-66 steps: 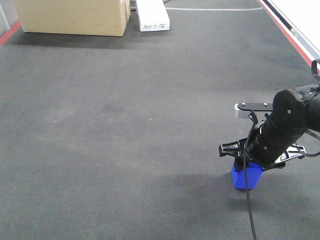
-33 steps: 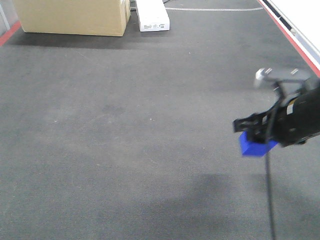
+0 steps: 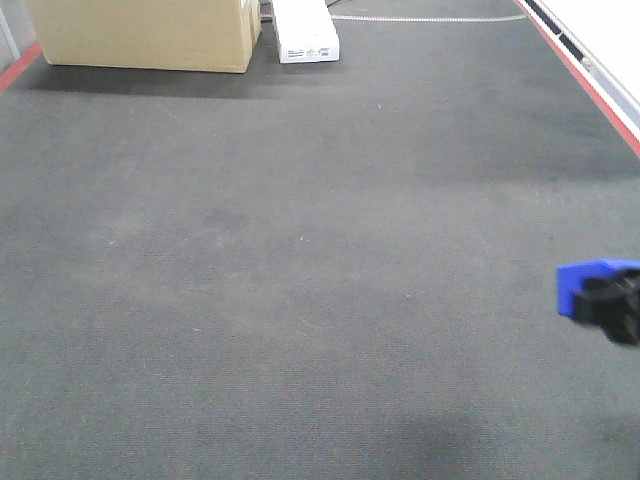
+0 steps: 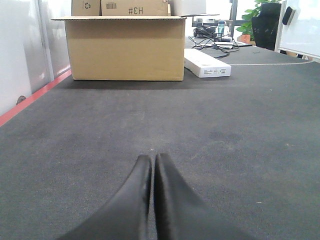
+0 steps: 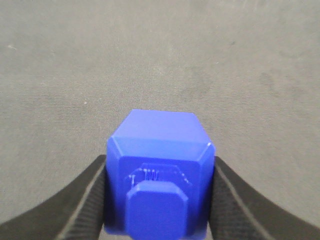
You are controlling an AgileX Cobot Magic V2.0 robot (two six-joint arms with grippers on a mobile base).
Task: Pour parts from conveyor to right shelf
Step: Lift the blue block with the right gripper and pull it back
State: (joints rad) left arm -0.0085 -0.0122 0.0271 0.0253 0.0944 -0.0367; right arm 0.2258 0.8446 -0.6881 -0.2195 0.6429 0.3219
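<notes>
The right pincer (image 5: 160, 167) is closed on 1 blue part (image 3: 585, 283). Its 2 black fingers (image 5: 82, 205) press against the left and right sides of the cube-shaped body, and the short stud faces the wrist camera. In the front view the part shows at the right edge of the conveyor (image 3: 300, 260), towards the near right corner. The black pincer beside it is blurred and cut off by the frame. In the right wrist view only plain grey belt surface lies behind the part.

The left pincer (image 4: 152, 162) is closed on nothing. Its 2 fingers lie flat against each other with only a thin seam between them, well above the belt and pointing to the far end.

At the far left corner of the conveyor stands 1 open cardboard box (image 4: 125, 47). A long white carton (image 4: 207, 62) lies just to its right. A red stripe (image 4: 30, 100) runs along the left border.
</notes>
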